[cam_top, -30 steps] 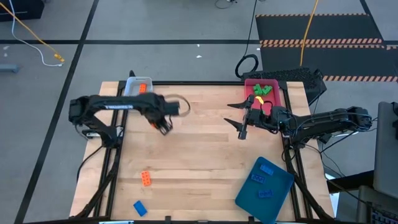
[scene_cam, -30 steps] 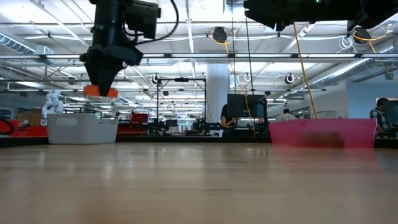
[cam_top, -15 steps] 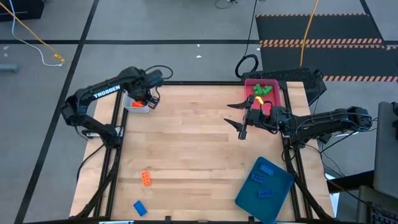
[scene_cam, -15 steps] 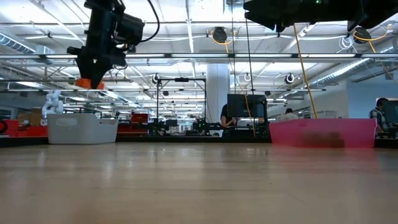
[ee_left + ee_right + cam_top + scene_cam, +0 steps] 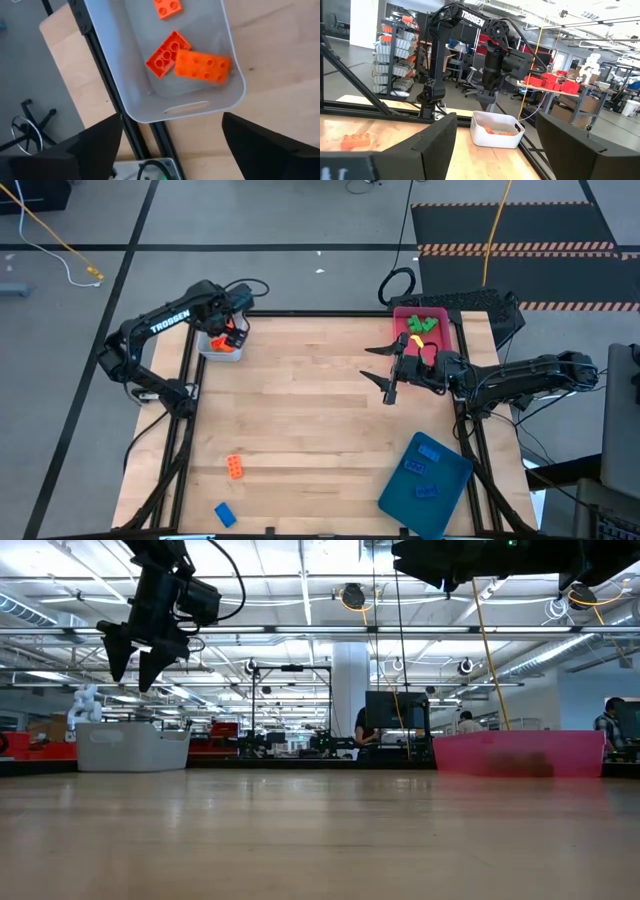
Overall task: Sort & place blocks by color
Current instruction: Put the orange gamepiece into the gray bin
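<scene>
Leftmost: left gripper (image 5: 131, 658) above the pale tray (image 5: 213, 346) at the table's far left corner, fingers spread, nothing between them. Inside that tray: three orange blocks (image 5: 202, 65), two touching. Near front edge: one orange block (image 5: 235, 467), one blue block (image 5: 225, 514), well apart from all trays. Centre-right: right gripper (image 5: 389, 373), fingers parted, holding nothing, beside the pink tray (image 5: 447, 332) with green blocks (image 5: 420, 325). Front right: dark-teal tray (image 5: 395, 498) with blue blocks (image 5: 427, 450).

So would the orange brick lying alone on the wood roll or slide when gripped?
The orange brick is flat and boxy, so it probably won't roll. It looks like rigid, light plastic, so a nudge may slide it on the smooth table.
</scene>
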Robot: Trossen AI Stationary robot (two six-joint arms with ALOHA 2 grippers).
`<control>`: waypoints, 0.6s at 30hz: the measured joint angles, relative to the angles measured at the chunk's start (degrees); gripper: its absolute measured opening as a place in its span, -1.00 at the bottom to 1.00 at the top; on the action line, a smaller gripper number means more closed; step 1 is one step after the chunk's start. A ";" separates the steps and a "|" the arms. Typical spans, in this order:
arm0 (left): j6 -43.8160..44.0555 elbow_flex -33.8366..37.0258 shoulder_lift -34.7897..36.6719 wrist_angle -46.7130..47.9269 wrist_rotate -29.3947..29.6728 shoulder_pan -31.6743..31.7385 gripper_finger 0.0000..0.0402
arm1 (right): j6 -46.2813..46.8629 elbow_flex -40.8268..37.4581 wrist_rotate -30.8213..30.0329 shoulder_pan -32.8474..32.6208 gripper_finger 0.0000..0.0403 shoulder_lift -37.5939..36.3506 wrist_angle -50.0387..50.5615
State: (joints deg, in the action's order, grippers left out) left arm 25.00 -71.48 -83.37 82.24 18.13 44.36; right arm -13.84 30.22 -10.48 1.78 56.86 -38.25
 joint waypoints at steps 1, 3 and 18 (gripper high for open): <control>-0.20 0.00 0.00 0.03 -0.01 -0.28 0.72 | -0.17 0.00 0.00 0.00 0.31 0.00 -0.01; -0.33 0.00 0.00 0.66 -0.05 -1.07 0.74 | -0.29 0.00 0.00 0.00 0.31 0.00 -0.02; 5.59 -3.32 0.04 6.84 -18.70 -21.04 0.39 | -0.45 0.00 0.00 0.02 0.31 0.02 0.01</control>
State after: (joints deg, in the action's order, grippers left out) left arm 30.59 -74.81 -83.33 89.08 -0.57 23.31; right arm -14.28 30.22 -10.48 1.80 56.88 -38.24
